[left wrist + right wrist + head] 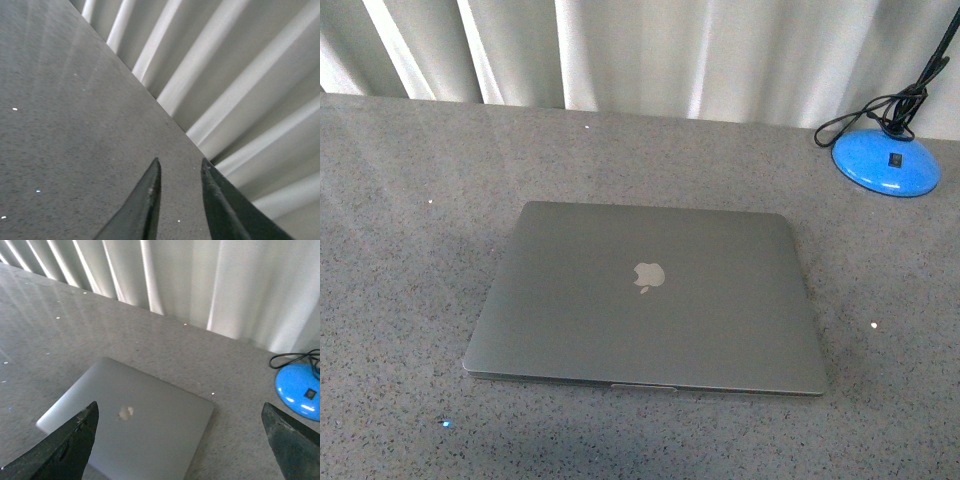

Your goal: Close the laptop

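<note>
The laptop (645, 300) lies flat on the grey speckled table with its lid down, apple logo facing up. It also shows in the right wrist view (130, 422), lid down, below and between the two dark fingers. My right gripper (180, 412) is open wide and empty, held above the laptop and not touching it. My left gripper (180, 167) is nearly closed and empty over bare table near the curtain; the laptop is out of that view. Neither arm shows in the front view.
A blue round lamp base (886, 163) with a black coiled cable (880, 110) stands at the back right of the table; it also shows in the right wrist view (300, 390). A white pleated curtain (650, 50) hangs behind the table's far edge.
</note>
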Robot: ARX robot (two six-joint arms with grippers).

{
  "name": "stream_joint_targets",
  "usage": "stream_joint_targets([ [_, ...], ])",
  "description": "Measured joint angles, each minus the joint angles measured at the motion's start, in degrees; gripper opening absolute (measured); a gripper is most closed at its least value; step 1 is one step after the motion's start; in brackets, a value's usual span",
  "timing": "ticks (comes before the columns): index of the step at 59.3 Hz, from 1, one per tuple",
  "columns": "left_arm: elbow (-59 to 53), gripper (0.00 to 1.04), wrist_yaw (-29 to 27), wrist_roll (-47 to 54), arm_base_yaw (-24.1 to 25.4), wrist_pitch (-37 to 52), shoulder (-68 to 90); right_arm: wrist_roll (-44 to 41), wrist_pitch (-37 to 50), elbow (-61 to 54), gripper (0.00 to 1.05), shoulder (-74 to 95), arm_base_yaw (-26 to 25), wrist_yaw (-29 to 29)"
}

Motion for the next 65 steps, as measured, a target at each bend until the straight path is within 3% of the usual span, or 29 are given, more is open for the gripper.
stream_joint_targets([
  [10,-6.47,0.57,-11.23,1.27,-5.97,-11.37,-17.84,0.59,-12.41,-5.4,0.95,-16.37,-1.55,-2.47],
  [17,-7.21,0.76,-11.91,1.68,-7.17,-12.15,-21.24,0.28,-23.37,-8.85,0.95,-28.06,-3.02,-4.11],
  [25,-7.28,1.0,-12.02,1.99,-7.32,-12.22,-21.27,-1.33,-26.51,-12.57,0.95,-32.57,-4.96,-5.79],
  [46,-7.28,0.98,-11.96,2.34,-7.34,-12.22,-21.35,-3.56,-25.18,-15.34,0.94,-33.79,-4.74,-3.37],
  [49,-7.48,0.91,-0.37,6.82,-4.72,-14.69,-23.67,-1.29,-14.91,-20.04,0.85,-39.06,-0.2,11.04],
  [51,-7.54,0.84,10.45,12.28,-2.58,-17.25,-26.77,-0.44,-10.08,-22.58,0.8,-42.42,1.64,16.94],
  [56,-7.58,0.7,26.27,23.32,-0.85,-20.55,-31.98,1.03,-3.32,-23.34,0.66,-47.12,2.32,28.65],
  [58,-7.58,0.64,30.29,25.62,-0.81,-21.66,-33.68,1.51,-2.78,-23.3,0.61,-48.0,1.64,29.09],
  [60,-7.61,0.57,32.83,28.52,-0.9,-23.06,-35.58,1.88,-3.32,-23.54,0.53,-48.68,-1.01,25.88],
  [65,-7.61,0.43,33.4,31.32,-0.76,-25.92,-38.84,2.14,-3.61,-23.54,0.39,-48.65,-5.66,22.29],
])
